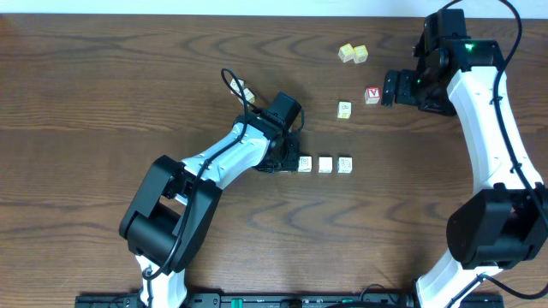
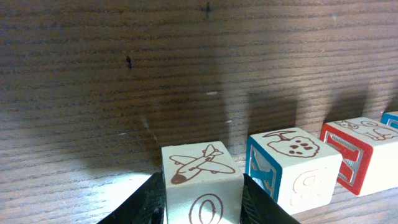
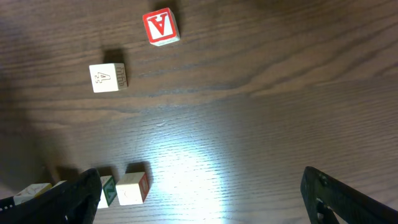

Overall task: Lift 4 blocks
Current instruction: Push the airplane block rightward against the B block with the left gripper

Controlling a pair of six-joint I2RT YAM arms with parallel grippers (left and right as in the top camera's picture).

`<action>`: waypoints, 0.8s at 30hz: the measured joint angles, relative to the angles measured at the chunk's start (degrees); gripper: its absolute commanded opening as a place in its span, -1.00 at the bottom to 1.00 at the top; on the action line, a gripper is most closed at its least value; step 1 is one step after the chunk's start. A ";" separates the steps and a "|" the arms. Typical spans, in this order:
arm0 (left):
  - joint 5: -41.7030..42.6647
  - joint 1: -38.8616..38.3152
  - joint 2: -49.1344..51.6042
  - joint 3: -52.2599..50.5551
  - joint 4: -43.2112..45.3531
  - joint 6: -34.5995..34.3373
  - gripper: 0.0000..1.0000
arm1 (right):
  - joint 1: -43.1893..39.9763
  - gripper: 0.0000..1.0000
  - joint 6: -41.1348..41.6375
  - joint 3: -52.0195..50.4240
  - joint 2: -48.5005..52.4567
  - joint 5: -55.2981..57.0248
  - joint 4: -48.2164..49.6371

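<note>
Left gripper [image 2: 203, 208] is clamped on the airplane block [image 2: 202, 165], near table [image 1: 103, 77] center. Other three blocks [image 1: 325, 164] sit in a row at its 3 o'clock, just beside it. Right gripper [image 1: 394, 88] is at 1 o'clock, jaws wide apart and empty, next to the red-faced cube [image 1: 372, 95].

blocks [image 2: 292, 168] in a row — end one inside left gripper [image 2: 202, 198]

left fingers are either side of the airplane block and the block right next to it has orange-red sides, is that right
Not quite. In the left wrist view the neighbour block right next to the airplane block has blue sides; the orange-red block is next along. The left fingers are indeed either side of the airplane block.
</note>
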 measured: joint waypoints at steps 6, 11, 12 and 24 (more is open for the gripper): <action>0.00 0.00 0.00 0.00 0.04 -1.20 -0.23 | 0.00 0.99 0.00 0.00 0.02 0.00 -0.02; 0.00 0.00 0.00 0.00 0.04 -1.66 -0.08 | 0.00 0.99 -0.02 0.00 0.02 0.00 -0.02; 0.02 0.00 0.00 0.00 0.04 -1.75 -0.08 | 0.00 0.99 -0.02 0.00 0.02 0.00 -0.04; 0.00 0.00 0.00 0.09 0.04 -2.03 -0.08 | 0.00 0.99 -0.02 0.00 0.00 0.00 -0.50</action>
